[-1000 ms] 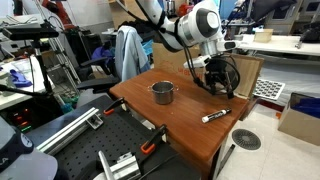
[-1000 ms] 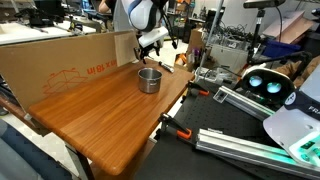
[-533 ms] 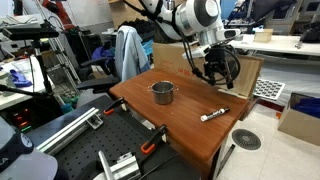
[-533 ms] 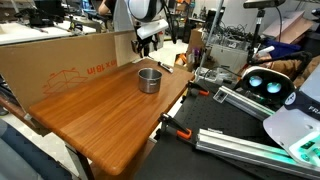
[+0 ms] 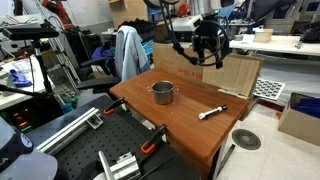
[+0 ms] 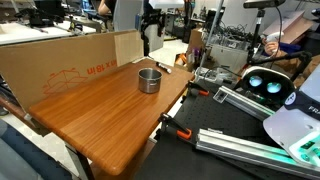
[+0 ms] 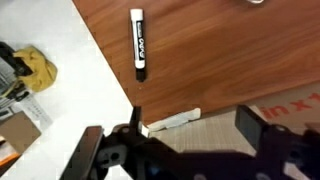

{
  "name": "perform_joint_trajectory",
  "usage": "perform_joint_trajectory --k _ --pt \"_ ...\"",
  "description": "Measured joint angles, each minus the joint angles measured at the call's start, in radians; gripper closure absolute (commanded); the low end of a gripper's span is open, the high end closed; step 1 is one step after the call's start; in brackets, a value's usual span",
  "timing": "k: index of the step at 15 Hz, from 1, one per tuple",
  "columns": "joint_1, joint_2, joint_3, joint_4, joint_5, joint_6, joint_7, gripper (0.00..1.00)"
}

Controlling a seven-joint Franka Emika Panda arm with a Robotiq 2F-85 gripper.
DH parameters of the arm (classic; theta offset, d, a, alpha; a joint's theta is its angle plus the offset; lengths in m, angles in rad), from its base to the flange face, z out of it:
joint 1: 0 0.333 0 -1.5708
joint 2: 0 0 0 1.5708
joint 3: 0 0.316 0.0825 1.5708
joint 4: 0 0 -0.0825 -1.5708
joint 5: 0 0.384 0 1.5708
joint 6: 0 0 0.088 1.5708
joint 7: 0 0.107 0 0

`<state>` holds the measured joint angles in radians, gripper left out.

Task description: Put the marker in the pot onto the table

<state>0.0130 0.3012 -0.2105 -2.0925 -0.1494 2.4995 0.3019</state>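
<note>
While one pot stands, one marker lies on the table

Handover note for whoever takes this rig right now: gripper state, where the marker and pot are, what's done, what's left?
Gripper: open, empty, raised high above the table.
Marker: lying flat on the table near its edge, clear of the pot.
Pot: upright on the table.
Done: marker is on the table.
Left: probably only parking the arm.
</note>
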Motion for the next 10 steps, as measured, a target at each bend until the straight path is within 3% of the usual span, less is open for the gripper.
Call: perform_joint_trajectory --k 3,10 --pt "-0.032 -0.104 0.027 -0.083 0.059 0.0 -0.065 0.0" --pt "-0.036 -0.111 0.035 -0.1 0.061 0.01 -0.066 0.0"
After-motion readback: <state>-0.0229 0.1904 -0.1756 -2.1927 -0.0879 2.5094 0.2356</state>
